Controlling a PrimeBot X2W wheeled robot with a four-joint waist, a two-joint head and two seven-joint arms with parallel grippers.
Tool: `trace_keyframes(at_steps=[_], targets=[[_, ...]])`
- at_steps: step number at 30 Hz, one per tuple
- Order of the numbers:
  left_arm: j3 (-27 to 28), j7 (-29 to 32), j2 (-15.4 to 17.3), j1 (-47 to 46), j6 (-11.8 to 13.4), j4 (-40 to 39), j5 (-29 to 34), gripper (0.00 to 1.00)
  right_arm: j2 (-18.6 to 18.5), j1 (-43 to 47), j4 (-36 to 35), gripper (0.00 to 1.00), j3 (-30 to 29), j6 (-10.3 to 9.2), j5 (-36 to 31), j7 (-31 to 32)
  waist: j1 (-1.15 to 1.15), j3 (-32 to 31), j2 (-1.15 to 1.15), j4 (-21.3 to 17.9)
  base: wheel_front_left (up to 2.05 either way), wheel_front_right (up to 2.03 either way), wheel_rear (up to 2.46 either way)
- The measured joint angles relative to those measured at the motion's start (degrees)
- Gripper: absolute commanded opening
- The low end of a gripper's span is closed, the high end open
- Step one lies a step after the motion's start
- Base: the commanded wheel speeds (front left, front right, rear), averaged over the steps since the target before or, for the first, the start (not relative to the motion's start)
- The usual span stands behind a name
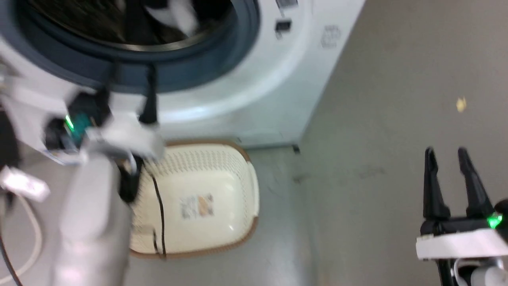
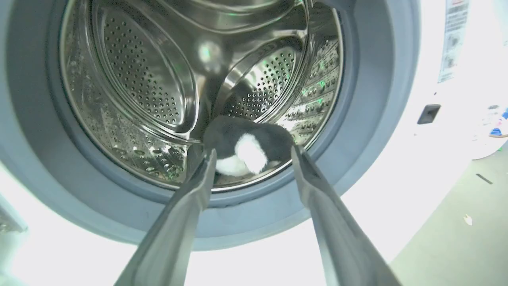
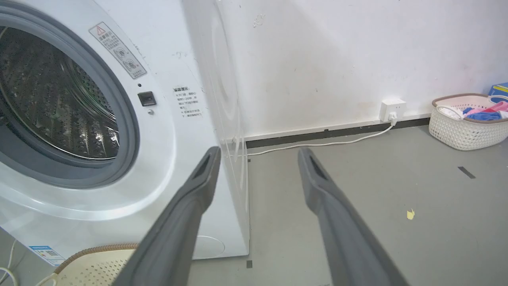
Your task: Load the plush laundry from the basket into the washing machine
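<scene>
The plush laundry (image 2: 246, 143), fluffy black with a white patch, lies on the floor of the shiny perforated drum (image 2: 139, 79), just behind the front lip. It also shows blurred in the porthole (image 1: 170, 16). The washing machine (image 1: 254, 91) stands with its grey rubber ring (image 2: 369, 119) exposed. My left gripper (image 2: 253, 153) is open, fingertips at the ring's lower edge, apart from the toy; from the head camera it (image 1: 131, 75) points up at the porthole. The cream basket (image 1: 234, 167) sits on the floor below the washer, holding nothing but its label (image 1: 197, 205). My right gripper (image 1: 448, 159) is open over bare floor.
A second white basket (image 3: 456, 133) with coloured clothes stands by the far wall on the right. A wall socket (image 3: 392, 109) feeds a white cable (image 3: 317, 143) along the skirting. A yellow scrap (image 1: 460, 104) lies on the grey floor. Cables (image 1: 24, 222) hang at my left.
</scene>
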Motion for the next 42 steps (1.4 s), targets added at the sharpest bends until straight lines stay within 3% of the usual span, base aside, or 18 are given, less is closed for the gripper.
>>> trace_keyframes(at_steps=[1,3,5,12,16,36,37,42], targets=[[0.0,0.0,0.0,0.0,0.0,0.0,0.0,1.00,0.0,0.0,0.0,1.00,0.0,0.00,0.0,0.0,0.00,0.0,0.00,0.0,0.00,0.00,0.00],[0.8,0.0,-1.9,12.5,0.0,-7.8,0.2,1.00,0.0,3.2,1.0,1.00,0.4,0.00,-1.2,0.0,0.00,-6.9,0.00,3.0,0.00,0.00,0.00],[2.1,0.0,-2.4,17.1,0.3,-11.3,0.2,1.00,0.0,4.3,1.1,1.00,0.4,0.00,-1.3,0.0,0.00,-9.3,0.00,4.2,0.00,0.00,0.00],[3.0,0.0,-4.9,31.6,1.2,-22.1,2.5,1.00,0.0,8.0,1.9,1.00,1.3,0.00,-1.7,0.0,0.00,-15.4,0.00,7.9,0.00,0.00,0.00],[1.8,0.0,-5.7,37.7,2.6,-24.1,4.0,1.00,0.0,8.8,2.3,1.00,2.5,0.00,-1.8,0.0,0.01,-17.3,0.00,9.3,0.00,0.00,0.00],[-0.4,0.0,-6.8,41.8,6.0,-24.4,4.6,1.00,0.0,11.0,3.5,1.00,4.2,0.00,-2.7,0.0,0.03,-18.7,0.00,10.7,0.00,0.00,0.00],[-0.4,0.0,-6.8,41.8,6.0,-24.5,4.4,0.00,0.0,11.0,3.5,0.00,4.2,0.00,-2.7,0.0,0.02,-18.7,0.00,10.7,0.00,0.00,0.00],[-0.5,0.1,-6.8,41.8,6.1,-24.4,4.4,0.00,0.0,10.9,3.5,0.00,4.2,0.00,-2.7,0.0,0.02,-18.7,0.00,10.7,0.00,0.00,0.00]])
